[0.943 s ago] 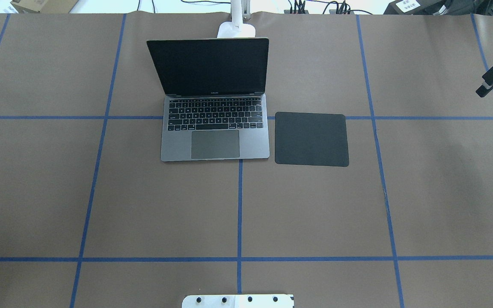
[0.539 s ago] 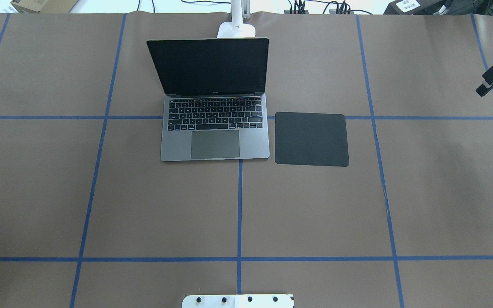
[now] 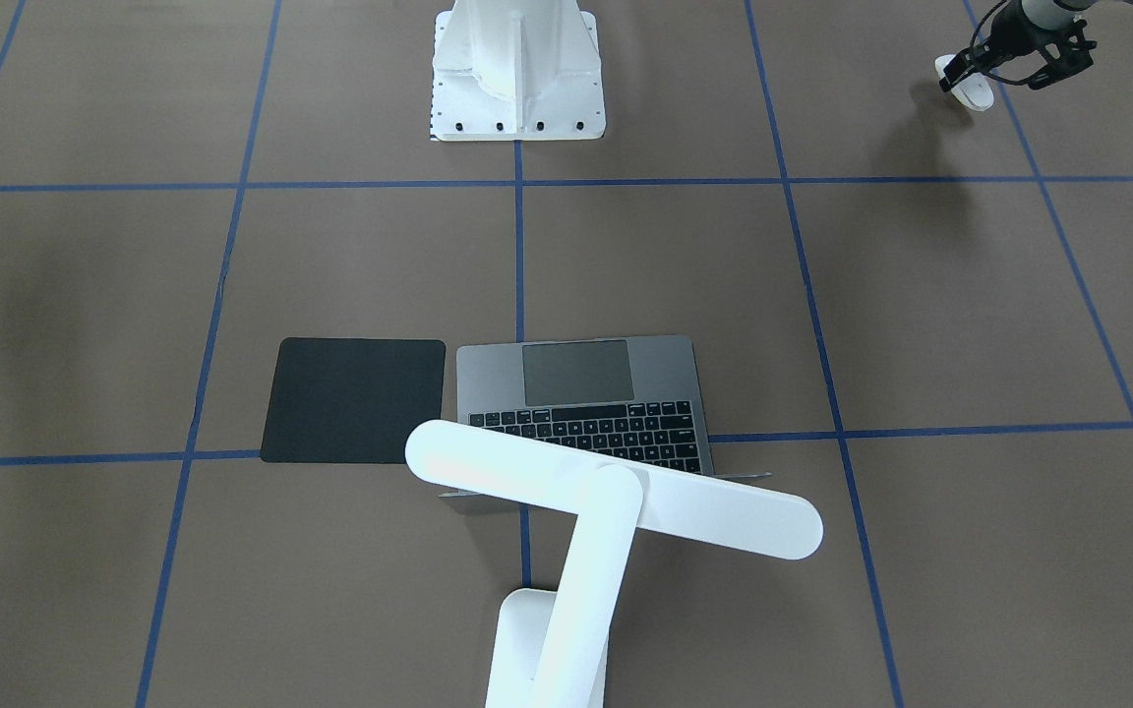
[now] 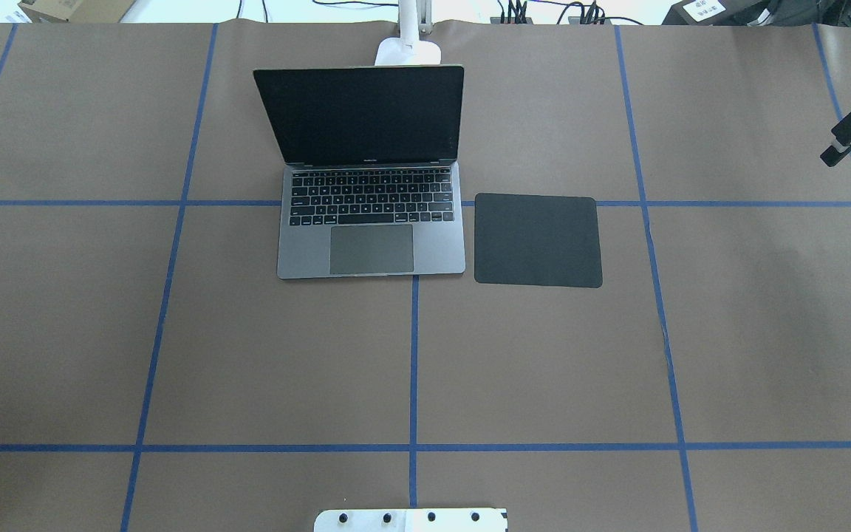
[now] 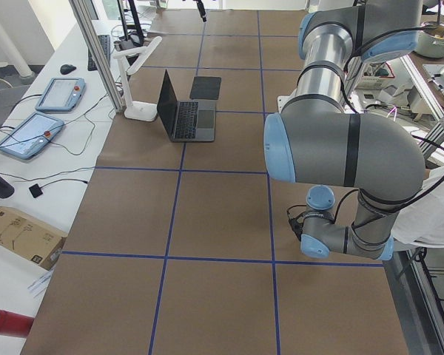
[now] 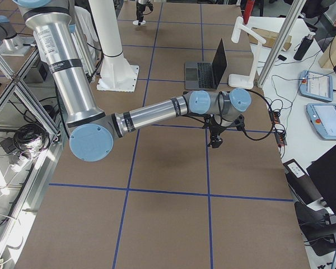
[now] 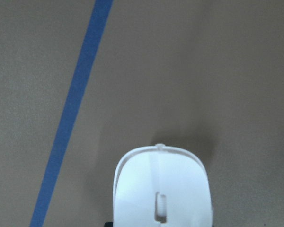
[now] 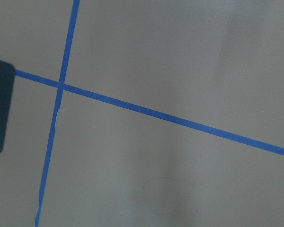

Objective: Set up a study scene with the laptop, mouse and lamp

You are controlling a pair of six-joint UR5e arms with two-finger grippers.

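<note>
— What's on the worktop (image 4: 63, 332)?
— One open laptop (image 4: 371, 222); one lamp (image 3: 724, 513) at its twelve o'clock, one black mat (image 4: 537, 240) at its three, seen overhead.
— The mouse (image 3: 972, 95)?
— One, at its eight, under the left gripper (image 3: 965, 79); grip unclear. Right gripper (image 4: 850, 154) spread, empty.

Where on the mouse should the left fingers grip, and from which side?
Pinch the mouse across its narrow width, on the two long sides near the middle, coming down from above. It is a low, glossy dome with its top up, so only those sides offer opposing faces.
</note>
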